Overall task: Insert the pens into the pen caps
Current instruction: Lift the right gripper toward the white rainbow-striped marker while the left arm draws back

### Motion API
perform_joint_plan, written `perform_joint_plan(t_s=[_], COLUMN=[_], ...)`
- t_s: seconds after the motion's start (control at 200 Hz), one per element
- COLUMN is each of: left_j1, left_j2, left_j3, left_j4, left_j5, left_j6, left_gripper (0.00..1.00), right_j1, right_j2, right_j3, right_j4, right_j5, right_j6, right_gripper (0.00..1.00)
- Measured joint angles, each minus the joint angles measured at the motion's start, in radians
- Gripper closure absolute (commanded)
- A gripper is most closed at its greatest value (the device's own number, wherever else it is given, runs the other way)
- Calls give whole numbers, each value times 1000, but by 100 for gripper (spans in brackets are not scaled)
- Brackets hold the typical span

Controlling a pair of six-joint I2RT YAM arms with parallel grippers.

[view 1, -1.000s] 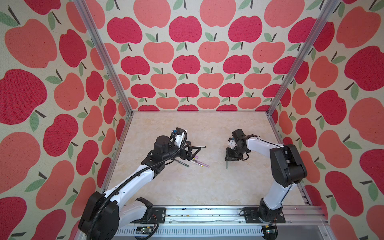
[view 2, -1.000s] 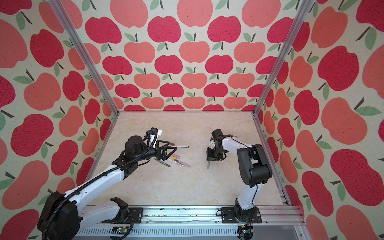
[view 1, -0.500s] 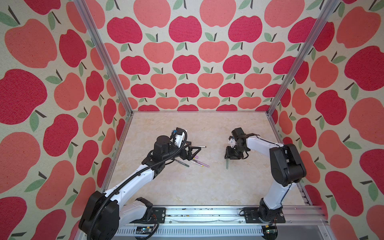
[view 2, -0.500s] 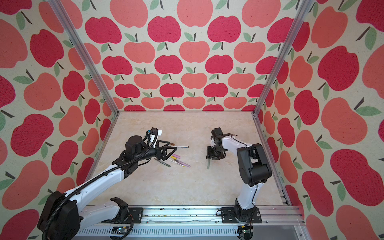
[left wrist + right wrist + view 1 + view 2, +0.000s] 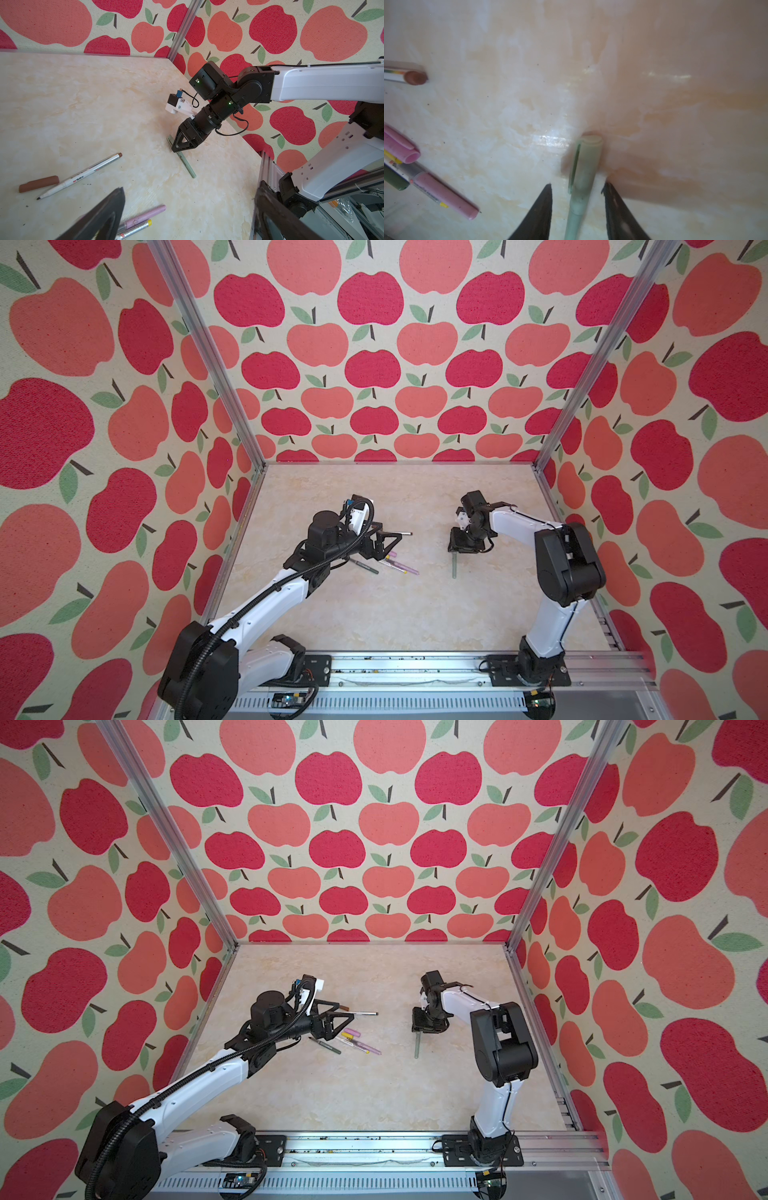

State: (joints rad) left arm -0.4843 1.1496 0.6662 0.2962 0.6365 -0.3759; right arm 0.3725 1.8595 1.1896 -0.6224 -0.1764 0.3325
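Sage green pen, capped, lay on the marbled table right of centre, between the parted fingers of the right gripper, neither touching it. The left gripper hung wide open above the lilac-pink pen, yellow pen and dark green pen at left; the brown cap lay beside the white pen.

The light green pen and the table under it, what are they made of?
The light green pen looks like smooth, matte plastic: it is one even colour, with a moulded clip at one end. The table looks like a glossy, marble-patterned top, maybe laminate rather than real stone: it has cream veins and bright shiny spots.
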Motion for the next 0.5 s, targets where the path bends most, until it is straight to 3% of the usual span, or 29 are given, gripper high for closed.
perform_joint_plan(t_s=[0.5], left_j1=[1], left_j2=[5], left_j3=[0], left_j4=[2], left_j5=[0], left_j6=[0], left_gripper=[1], right_j1=[3], right_j2=[34], right_j3=[43], right_j4=[4], right_j5=[-16], right_j6=[0], right_gripper=[57])
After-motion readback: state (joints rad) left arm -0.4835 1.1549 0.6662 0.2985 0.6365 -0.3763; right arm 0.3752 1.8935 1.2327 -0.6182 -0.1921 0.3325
